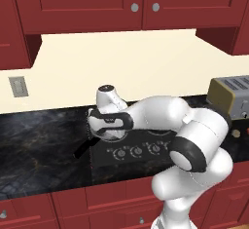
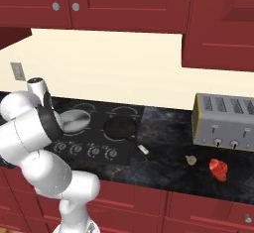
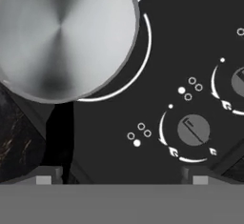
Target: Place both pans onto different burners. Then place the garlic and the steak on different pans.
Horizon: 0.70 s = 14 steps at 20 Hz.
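Silver pan (image 2: 73, 120) sits on the left front burner (image 3: 143, 51) of the cooktop (image 2: 96, 137); its black handle (image 1: 81, 148) points off the left edge. Gripper (image 3: 121, 180) above it, jaws wide apart, holding nothing. Black pan (image 2: 120, 127) on the next burner rightward. Further right on the worktop (image 2: 168, 165): garlic (image 2: 190, 160), then steak (image 2: 218, 169), before the toaster (image 2: 224, 121).

A home kitchen — red wooden cabinets (image 2: 124, 1) above and below a dark marble counter (image 2: 168, 165), a black glass cooktop (image 2: 99, 133) with knobs, a toaster (image 2: 224, 122) by the cream wall.
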Available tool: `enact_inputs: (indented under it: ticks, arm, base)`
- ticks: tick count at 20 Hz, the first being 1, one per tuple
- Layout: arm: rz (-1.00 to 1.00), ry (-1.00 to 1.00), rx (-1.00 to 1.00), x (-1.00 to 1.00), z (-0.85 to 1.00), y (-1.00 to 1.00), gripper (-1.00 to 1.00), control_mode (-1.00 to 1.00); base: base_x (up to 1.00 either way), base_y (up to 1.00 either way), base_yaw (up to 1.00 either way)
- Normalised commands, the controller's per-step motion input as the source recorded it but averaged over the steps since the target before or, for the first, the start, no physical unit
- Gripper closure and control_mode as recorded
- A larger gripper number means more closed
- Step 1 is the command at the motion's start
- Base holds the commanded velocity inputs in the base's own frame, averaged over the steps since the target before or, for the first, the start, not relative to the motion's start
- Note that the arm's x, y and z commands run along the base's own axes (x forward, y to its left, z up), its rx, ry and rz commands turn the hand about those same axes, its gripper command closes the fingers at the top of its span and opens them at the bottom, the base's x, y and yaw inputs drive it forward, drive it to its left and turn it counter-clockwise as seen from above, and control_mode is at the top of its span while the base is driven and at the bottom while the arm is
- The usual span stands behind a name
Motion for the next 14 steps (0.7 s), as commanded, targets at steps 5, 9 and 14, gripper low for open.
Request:
enact_inputs:
  ticks: [5,9,14]
  arm:
    - [0.00,0.00,-0.06,-0.25,0.13,-0.56,-1.00,-1.00]
    - [0.00,0.00,-0.03,-0.06,0.16,-0.57,-1.00,-1.00]
    - [0.01,0.00,0.00,0.00,0.17,-0.57,-1.00,-1.00]
  base:
    - [0.00,0.00,0.00]
    - [0.00,0.00,0.00]
    - [0.00,0.00,0.00]
